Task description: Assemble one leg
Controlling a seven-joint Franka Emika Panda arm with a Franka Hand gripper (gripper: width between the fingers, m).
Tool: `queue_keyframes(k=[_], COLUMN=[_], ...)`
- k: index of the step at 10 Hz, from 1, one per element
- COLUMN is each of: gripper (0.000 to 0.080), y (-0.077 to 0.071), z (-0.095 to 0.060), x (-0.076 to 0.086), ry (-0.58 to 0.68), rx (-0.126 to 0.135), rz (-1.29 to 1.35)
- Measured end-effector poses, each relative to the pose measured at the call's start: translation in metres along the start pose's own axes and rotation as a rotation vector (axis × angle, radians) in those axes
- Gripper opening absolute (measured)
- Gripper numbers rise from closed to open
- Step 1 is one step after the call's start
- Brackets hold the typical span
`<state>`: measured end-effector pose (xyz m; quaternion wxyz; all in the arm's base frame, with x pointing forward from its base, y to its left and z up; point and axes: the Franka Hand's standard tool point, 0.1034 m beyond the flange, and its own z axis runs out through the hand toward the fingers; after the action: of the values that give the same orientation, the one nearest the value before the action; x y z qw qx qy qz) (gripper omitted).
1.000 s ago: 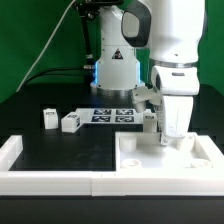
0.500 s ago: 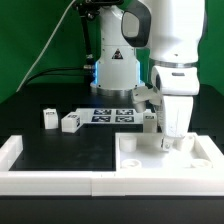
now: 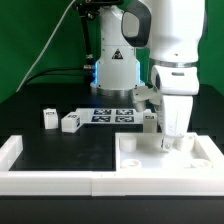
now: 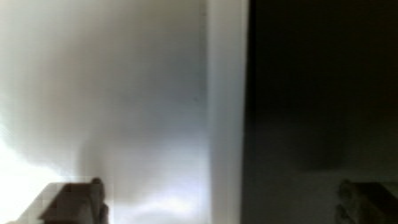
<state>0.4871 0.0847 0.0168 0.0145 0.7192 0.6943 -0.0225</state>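
Note:
My gripper (image 3: 174,143) points straight down over the white square panel (image 3: 140,165) at the exterior view's right, its fingertips (image 3: 165,142) low at the panel's surface. In the wrist view the gripper (image 4: 217,205) is open and empty, its two fingertips (image 4: 71,203) far apart, with blurred white panel (image 4: 125,100) on one side and dark table on the other. Two small white legs (image 3: 47,118) (image 3: 70,122) lie on the black table at the left. A third leg (image 3: 150,118) stands just behind the gripper.
The marker board (image 3: 112,115) lies flat behind the legs, in front of the robot base (image 3: 115,70). A white raised wall (image 3: 12,152) runs along the table's front and left, and the panel sits against it.

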Motion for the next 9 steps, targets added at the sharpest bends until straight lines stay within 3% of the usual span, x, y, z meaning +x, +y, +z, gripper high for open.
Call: queue_keyframes(k=[3,4,9], gripper=[0.0649,0.0649,0.0649], y=[-0.029,-0.038,-0.039], z=[-0.027,-0.032,-0.030], x=[0.003,0.010,0.013], ry=[-0.017,-0.031,-0.027], rx=[-0.011,-0.003,0.002], rz=[0.155,0.201,0.369])
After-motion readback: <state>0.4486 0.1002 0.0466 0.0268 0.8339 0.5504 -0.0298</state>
